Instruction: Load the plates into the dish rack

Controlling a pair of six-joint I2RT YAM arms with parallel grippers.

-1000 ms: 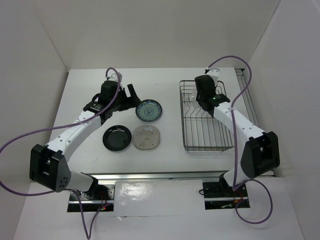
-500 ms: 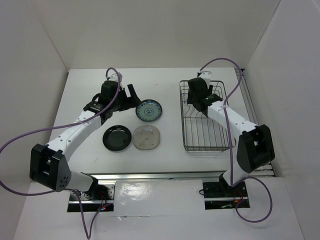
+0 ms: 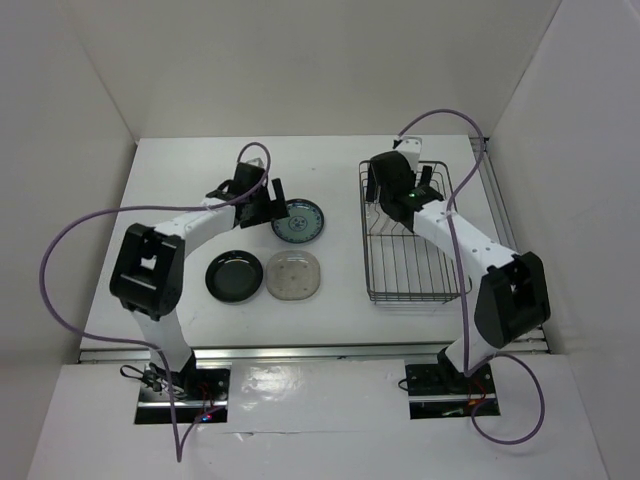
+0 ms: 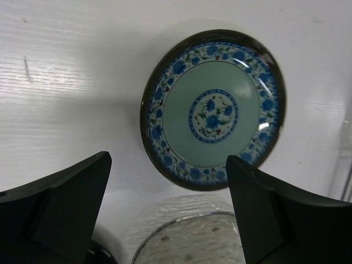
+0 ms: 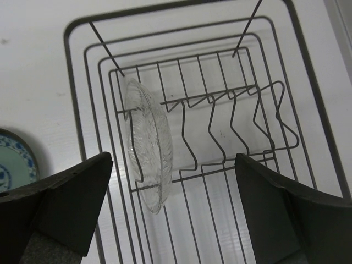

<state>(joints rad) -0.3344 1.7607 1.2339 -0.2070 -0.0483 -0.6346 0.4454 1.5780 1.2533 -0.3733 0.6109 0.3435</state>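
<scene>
Right wrist: clear plate (image 5: 148, 154) on edge in dish rack (image 5: 273, 138); left gripper (image 4: 168, 159), right gripper (image 5: 173, 159) spread wide, empty

I'm in a lab test cell: plain white walls (image 3: 300, 70) box in my white desk (image 3: 335, 300), white robot arms (image 3: 460, 235) bolted to a metal rail (image 3: 320, 352).

Blue-floral green plate (image 4: 213, 110), black rim
</scene>
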